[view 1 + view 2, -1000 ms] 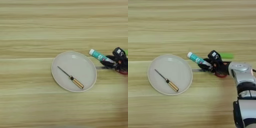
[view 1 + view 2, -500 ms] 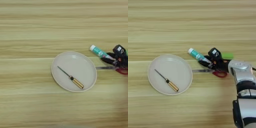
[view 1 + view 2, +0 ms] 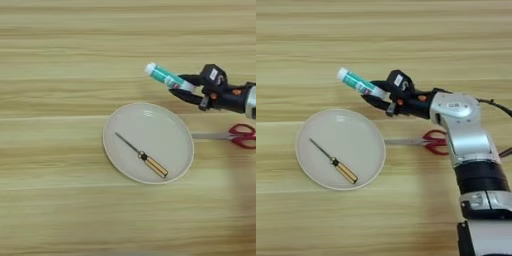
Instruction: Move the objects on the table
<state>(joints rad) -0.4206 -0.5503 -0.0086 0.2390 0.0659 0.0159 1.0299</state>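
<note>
While fingers [image 3: 377,94] pinch glue stick [image 3: 358,83] near base: light, rigid, smooth tube; mid-body grip safer, could slip or pivot.

On the table [image 3: 60,50] a plate [image 3: 170,125] sat near the middle, with 1 screwdriver [image 3: 142,156] lying in it on a slant. The scissors [image 3: 423,141] lay on the table just right of the plate, blades pointing at its rim. Behind the plate's right side, the glue-stick tube [image 3: 358,83] sat tilted between the 2 fingers of the right gripper [image 3: 376,92], which reached in from the right.
</note>
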